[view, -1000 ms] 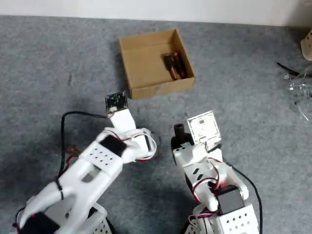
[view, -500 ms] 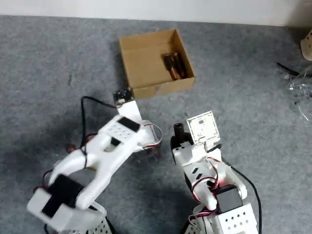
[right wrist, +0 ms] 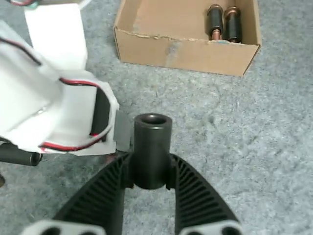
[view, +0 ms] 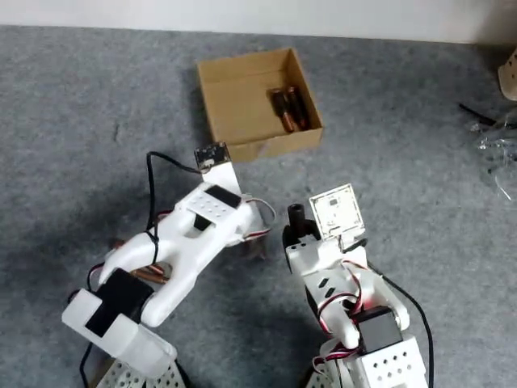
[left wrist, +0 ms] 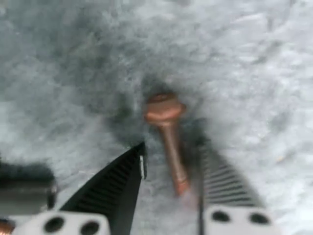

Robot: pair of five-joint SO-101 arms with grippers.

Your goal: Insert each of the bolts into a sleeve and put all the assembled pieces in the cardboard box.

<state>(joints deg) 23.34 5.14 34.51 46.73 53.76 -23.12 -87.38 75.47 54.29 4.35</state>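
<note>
A copper bolt (left wrist: 166, 129) lies on the grey carpet between the fingers of my left gripper (left wrist: 172, 152), which is open around it. In the high view this gripper (view: 255, 246) is low on the carpet, just left of the right arm. My right gripper (right wrist: 150, 164) is shut on an upright black sleeve (right wrist: 151, 147), whose open end faces up; from above the sleeve (view: 297, 217) stands beside the left arm's wrist. The cardboard box (view: 242, 109) sits at the back with two assembled pieces (view: 289, 109) in its right side, and they (right wrist: 224, 22) also show in the right wrist view.
Copper-coloured pieces (view: 149, 273) lie on the carpet partly under the left arm. Clear plastic and black cables (view: 493, 137) clutter the far right edge. The left arm's white body (right wrist: 54, 98) stands close beside the held sleeve.
The left arm has swung forward and to the right, bringing its gripper down on the carpet near the right gripper. The right arm and its sleeve have not moved.
</note>
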